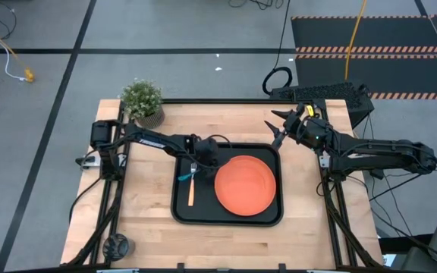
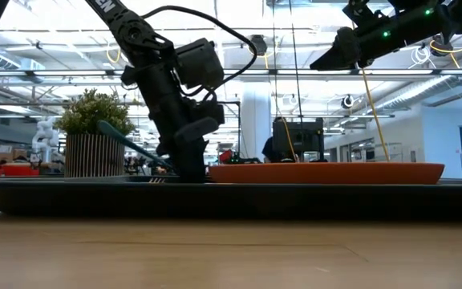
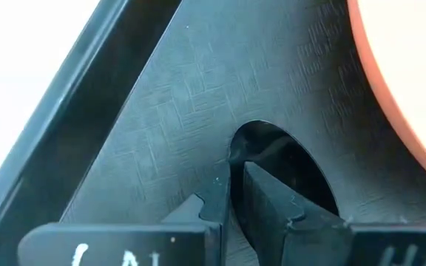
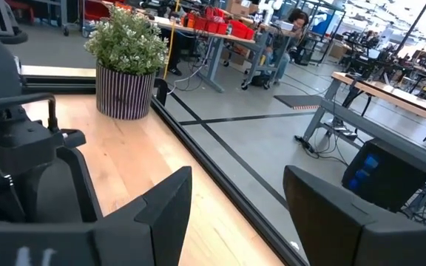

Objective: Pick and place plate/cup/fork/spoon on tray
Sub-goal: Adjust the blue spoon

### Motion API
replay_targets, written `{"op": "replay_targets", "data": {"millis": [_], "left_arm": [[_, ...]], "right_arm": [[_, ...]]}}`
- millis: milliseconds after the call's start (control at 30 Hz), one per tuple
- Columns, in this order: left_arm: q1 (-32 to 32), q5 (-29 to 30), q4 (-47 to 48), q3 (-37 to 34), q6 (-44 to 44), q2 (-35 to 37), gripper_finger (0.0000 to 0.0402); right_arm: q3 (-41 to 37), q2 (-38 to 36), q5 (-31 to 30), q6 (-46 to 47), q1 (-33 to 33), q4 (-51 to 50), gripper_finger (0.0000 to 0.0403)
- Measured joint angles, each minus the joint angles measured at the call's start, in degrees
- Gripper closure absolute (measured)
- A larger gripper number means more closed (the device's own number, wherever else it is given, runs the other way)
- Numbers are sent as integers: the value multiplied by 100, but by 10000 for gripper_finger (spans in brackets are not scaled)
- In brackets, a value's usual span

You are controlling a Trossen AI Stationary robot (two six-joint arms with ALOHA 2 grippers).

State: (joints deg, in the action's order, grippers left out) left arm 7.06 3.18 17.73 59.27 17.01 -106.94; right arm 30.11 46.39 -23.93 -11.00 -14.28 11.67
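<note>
Risk for you sits left of centre: left hand [image 1: 194, 162], fingers nearly closed and holding the spoon, presses low on the tray [image 1: 180, 214] by the fork [image 1: 190, 189]; lifting carelessly could drag it. Right hand [image 1: 281, 127] waits half open, upper right.

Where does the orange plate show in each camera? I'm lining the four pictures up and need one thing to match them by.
High view: the plate lies in the right half of the black tray.
Low view: seen edge-on, a thin orange band right of centre on the tray.
Left wrist view: only an orange arc at the right edge.
Right wrist view: not in it.
Shared landmark: the tray, in all but the right wrist view.
</note>
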Motion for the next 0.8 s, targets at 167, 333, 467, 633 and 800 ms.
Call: {"op": "replay_targets", "data": {"millis": [167,333,467,633,800], "left_arm": [[-6,-7,214,3,116,6,362],[-6,6,324,-3,117,42,362],[-6,88,444,-40,24,266,362],[-6,312,647,-45,114,630,362],[-75,333,1053,-45,394,707,362]], "right_arm": [[0,0,1,2,0,-2,195],[0,0,-1,2,1,-2,195],[0,0,0,4,1,-1,195],[0,0,1,4,2,-1,195],[0,0,-1,7,1,-46,195]]}}
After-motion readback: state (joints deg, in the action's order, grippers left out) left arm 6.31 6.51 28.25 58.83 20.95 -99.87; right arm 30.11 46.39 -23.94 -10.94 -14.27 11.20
